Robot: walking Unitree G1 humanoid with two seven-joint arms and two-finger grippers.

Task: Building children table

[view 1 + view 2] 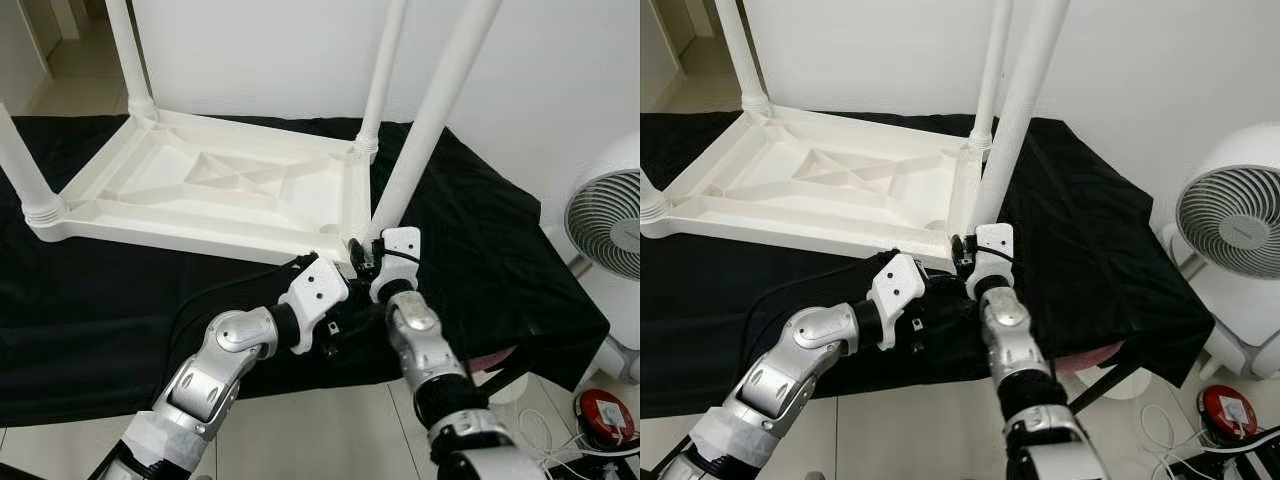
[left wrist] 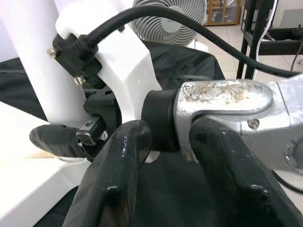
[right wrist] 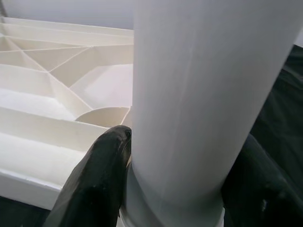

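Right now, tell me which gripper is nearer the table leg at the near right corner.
Right. The right gripper has its fingers around the base of that table leg. The left gripper sits just beside it, behind the right wrist, not touching the leg.

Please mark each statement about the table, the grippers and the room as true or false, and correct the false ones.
1. The white table lies upside down on a black cloth. True.
2. The right gripper has its fingers around the near right leg. True.
3. The left gripper holds a far leg. False: it sits beside the right gripper at the near right corner.
4. A fan stands on the robot's left. False: it stands on the right.
5. Four legs stand in the table. True.
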